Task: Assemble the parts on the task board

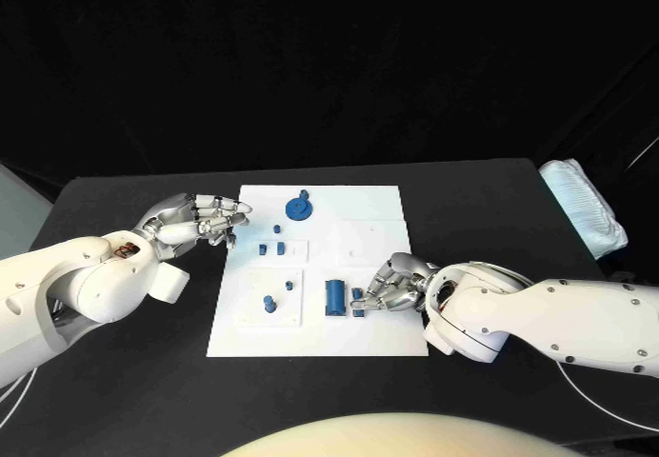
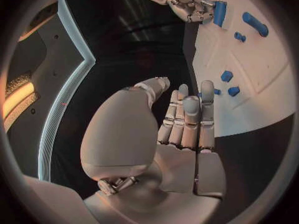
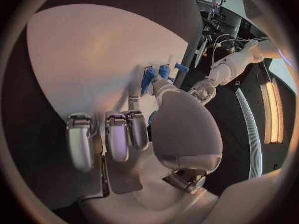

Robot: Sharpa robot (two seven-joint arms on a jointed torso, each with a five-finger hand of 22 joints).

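The white task board [image 1: 370, 205] lies in the middle of the black table. Several blue parts stand on it: a round-headed part [image 1: 300, 207] at the far end, small pegs [image 1: 272, 249] in the middle, a peg [image 1: 269, 305] near the front and a large cylinder [image 1: 334, 296]. My right hand [image 1: 391, 284] hovers over the board's front right. Its curled fingers are above a small blue part [image 1: 357, 296] just beside the cylinder [image 2: 219, 12]; a blue sliver [image 3: 151, 118] shows under the thumb. My left hand [image 1: 199, 221] hovers at the board's left edge with straight fingers [image 2: 190, 117], holding nothing.
A white padded bundle [image 1: 584, 205] lies at the table's right edge. Bare black table [image 1: 137, 381] spreads left of and in front of the board. The board's far right part is bare white.
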